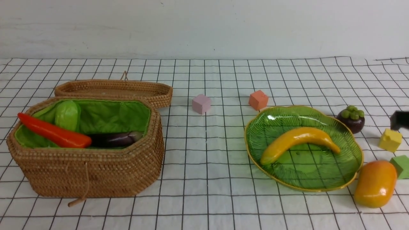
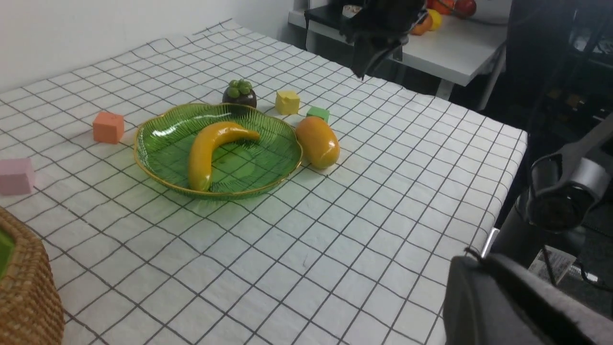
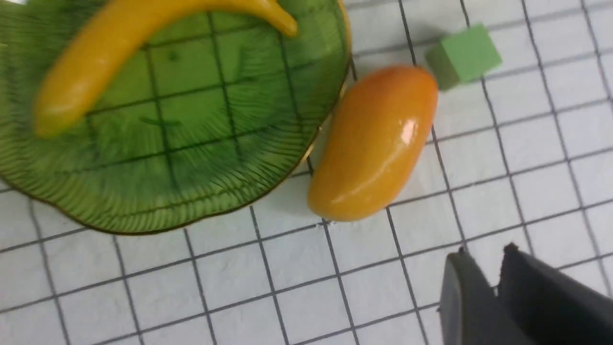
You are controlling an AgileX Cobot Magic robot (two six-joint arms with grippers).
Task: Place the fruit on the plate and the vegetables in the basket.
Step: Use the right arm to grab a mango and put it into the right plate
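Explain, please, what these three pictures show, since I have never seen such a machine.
This is a robot with two arms, each ending in an end effector. One picture looks forward from between the arms; the others come from wrist cameras. On the checked cloth stand a wicker basket holding a carrot, a gourd and an eggplant, and a green plate holding a banana. A mango and a mangosteen lie beside the plate, among small cubes. The right end effector hovers by the mango, empty; the left end effector is shut, holding nothing visible.

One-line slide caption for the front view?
Banana on the green plate; mango and mangosteen sit beside it; carrot, gourd and eggplant lie in the basket.
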